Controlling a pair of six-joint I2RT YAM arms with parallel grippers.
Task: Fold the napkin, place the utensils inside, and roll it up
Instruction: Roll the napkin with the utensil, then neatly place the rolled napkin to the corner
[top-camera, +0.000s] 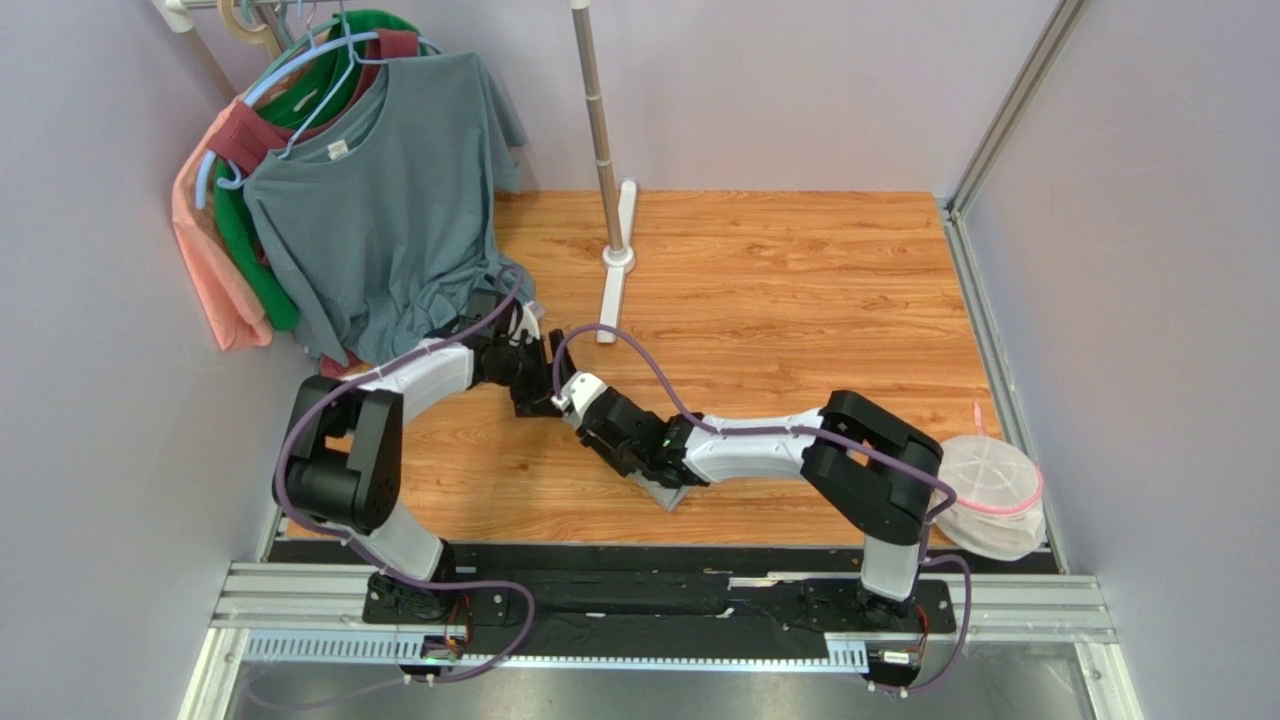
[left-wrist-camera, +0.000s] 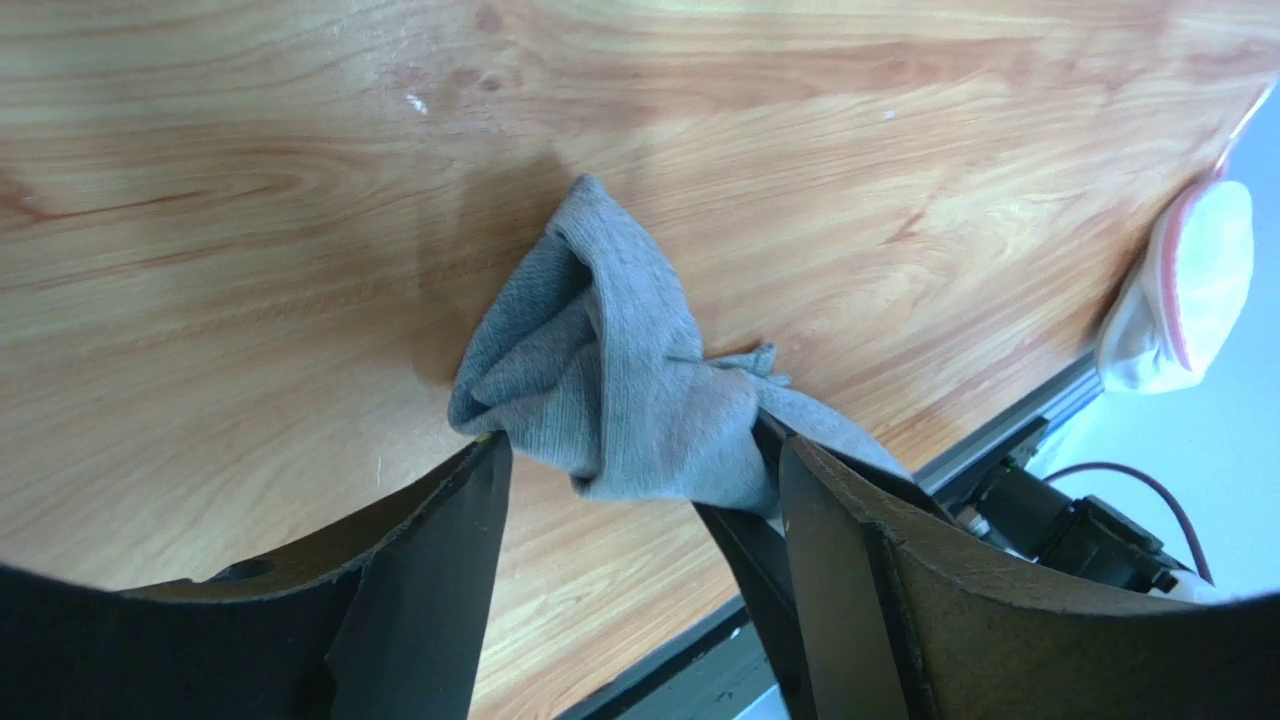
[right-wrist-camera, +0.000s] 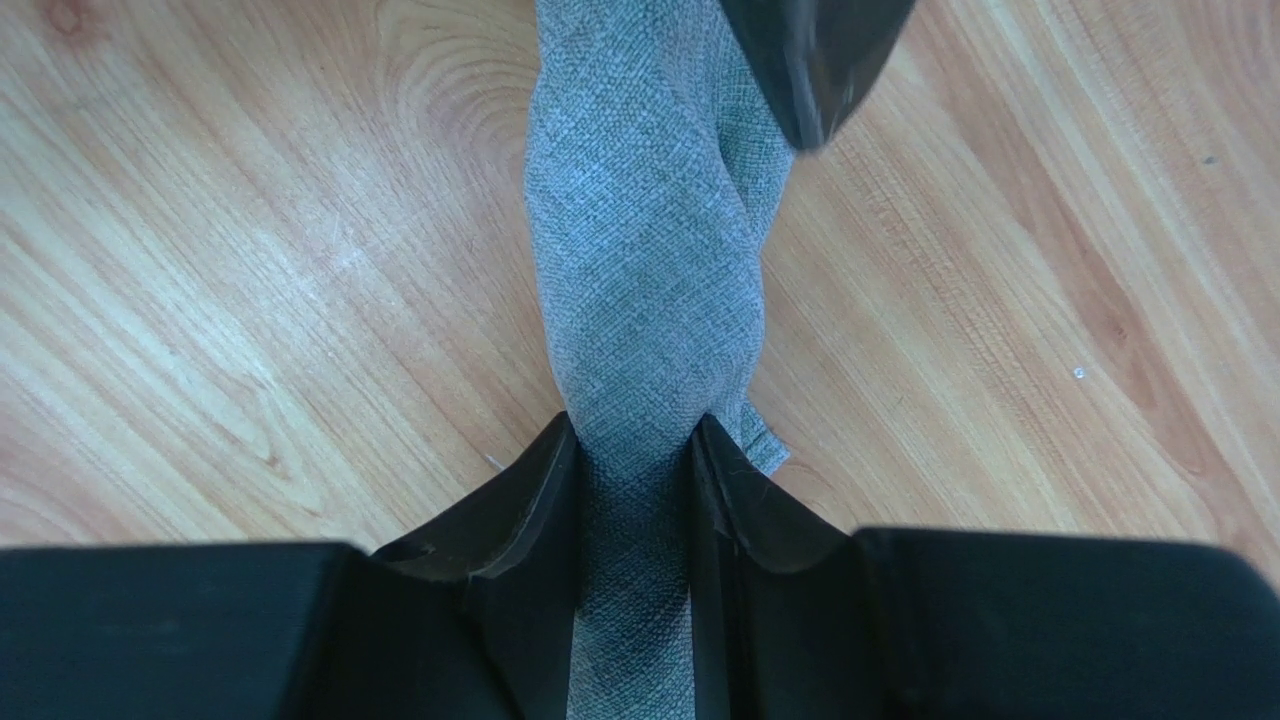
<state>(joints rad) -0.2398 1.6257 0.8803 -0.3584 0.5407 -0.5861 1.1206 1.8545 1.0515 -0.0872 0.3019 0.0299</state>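
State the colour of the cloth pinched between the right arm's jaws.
Plain mid-grey soft cloth napkin, no pattern; clearest in the right wrist view.

hung T-shirts (top-camera: 376, 225), pole stand (top-camera: 618, 248), mesh cover (top-camera: 992, 483)

A bunched grey napkin (left-wrist-camera: 631, 375) lay near the wooden worktop's (top-camera: 781, 285) front edge. A pole base (top-camera: 618, 258) stood farther back, a pink-rimmed cover (top-camera: 992, 488) far right.

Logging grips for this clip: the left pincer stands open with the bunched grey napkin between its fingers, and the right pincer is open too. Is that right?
Not quite. The right pincer is not open: it is shut on the napkin, pinching the twisted cloth, as the right wrist view shows. The left pincer does stand open with the bunched napkin between its fingers.
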